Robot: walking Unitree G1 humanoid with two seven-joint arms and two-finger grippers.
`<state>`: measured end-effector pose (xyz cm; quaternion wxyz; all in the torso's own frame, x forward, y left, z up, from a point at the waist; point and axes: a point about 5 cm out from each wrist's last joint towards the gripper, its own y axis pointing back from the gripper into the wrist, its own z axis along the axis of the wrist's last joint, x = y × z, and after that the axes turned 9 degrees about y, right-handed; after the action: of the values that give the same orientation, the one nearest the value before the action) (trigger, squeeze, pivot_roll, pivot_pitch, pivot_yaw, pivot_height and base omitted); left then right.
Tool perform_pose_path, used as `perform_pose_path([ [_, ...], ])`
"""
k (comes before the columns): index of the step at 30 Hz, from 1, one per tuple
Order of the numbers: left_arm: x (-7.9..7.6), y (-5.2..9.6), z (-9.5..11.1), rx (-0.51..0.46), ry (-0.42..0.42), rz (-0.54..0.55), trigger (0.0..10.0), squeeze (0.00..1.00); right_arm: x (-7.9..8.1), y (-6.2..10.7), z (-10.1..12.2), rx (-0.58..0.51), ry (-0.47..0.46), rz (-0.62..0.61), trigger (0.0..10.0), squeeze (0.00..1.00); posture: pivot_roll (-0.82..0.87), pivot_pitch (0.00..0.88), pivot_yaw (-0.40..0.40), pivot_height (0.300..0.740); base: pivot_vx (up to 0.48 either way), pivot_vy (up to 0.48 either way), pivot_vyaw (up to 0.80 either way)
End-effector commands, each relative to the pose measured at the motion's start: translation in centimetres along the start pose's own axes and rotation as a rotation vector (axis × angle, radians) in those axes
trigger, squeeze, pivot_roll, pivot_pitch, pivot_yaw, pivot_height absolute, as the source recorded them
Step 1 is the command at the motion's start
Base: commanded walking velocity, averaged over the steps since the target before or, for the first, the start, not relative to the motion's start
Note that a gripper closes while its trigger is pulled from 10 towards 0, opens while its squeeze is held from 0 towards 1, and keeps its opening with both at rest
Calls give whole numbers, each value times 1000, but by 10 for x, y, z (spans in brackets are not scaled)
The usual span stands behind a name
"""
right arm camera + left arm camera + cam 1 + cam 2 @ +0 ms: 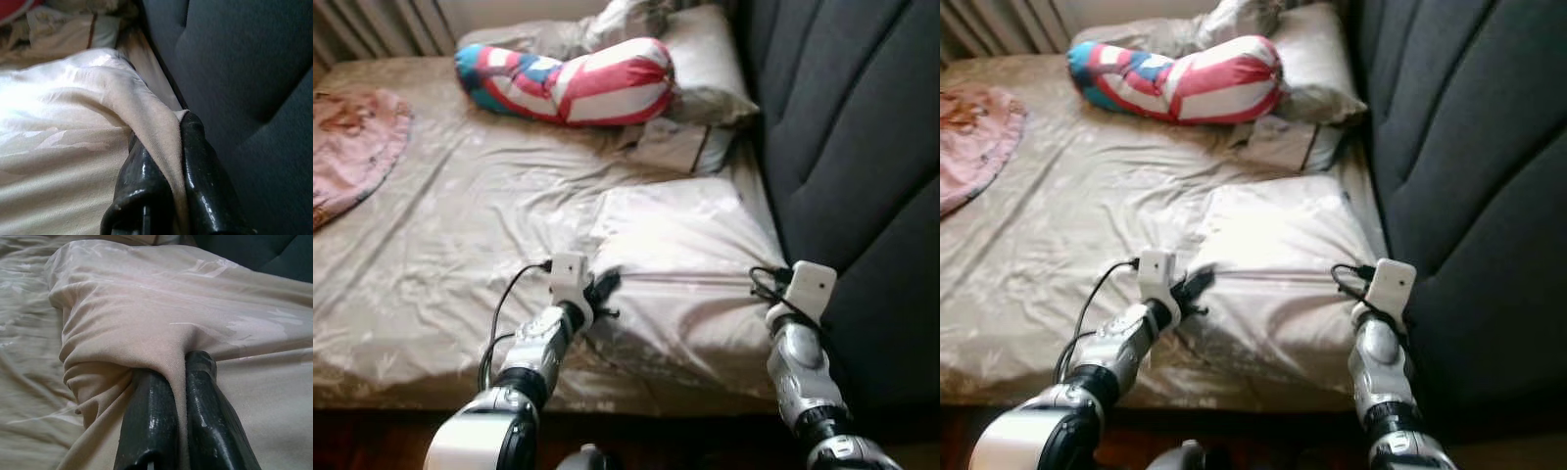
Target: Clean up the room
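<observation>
Left gripper and right gripper each pinching fold of soft, light, slippery beige satin pillow; corner holds likely slip-prone.

Pink blanket cut by left frame edge. Striped bolster covers part of far pillow. Right gripper fingertips buried in near pillow fabric; left gripper tips likewise hidden.

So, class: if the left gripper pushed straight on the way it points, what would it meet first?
The left gripper is shut on the beige pillow, so it would push into that pillow at once.
</observation>
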<state>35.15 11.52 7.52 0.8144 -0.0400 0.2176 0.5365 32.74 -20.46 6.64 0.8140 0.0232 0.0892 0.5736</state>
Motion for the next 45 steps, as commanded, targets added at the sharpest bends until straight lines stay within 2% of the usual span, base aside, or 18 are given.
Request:
perform_pose_path([
  [1,26,9,37,-179,-1,100,10000,0,-65,-8,24,-129,-59,-291,10000,0,-151,136,52,740,0,0,-781],
  [14,28,11,35,-169,0,100,10000,0,-63,-8,22,-116,-71,-295,10000,0,-147,135,53,740,0,0,-780],
  [17,25,10,33,-148,-41,87,10000,0,-62,-9,22,-119,-70,-288,10000,0,-147,133,55,740,0,-156,-773],
  [34,28,11,32,-145,-33,103,10000,0,-56,-9,19,-104,-69,-246,10000,0,-146,133,56,740,0,-56,-768],
  [37,29,11,31,-141,-35,107,10000,0,-47,-10,13,-53,-56,-173,10000,0,-147,133,56,740,0,0,0],
  [39,28,11,30,-139,-35,108,10000,0,-35,-10,-3,63,-53,-80,10000,0,-148,132,56,740,0,0,0],
  [45,23,8,32,-146,-36,94,10000,0,-30,-11,-14,166,2,-11,10000,0,-144,131,55,740,0,0,0],
])
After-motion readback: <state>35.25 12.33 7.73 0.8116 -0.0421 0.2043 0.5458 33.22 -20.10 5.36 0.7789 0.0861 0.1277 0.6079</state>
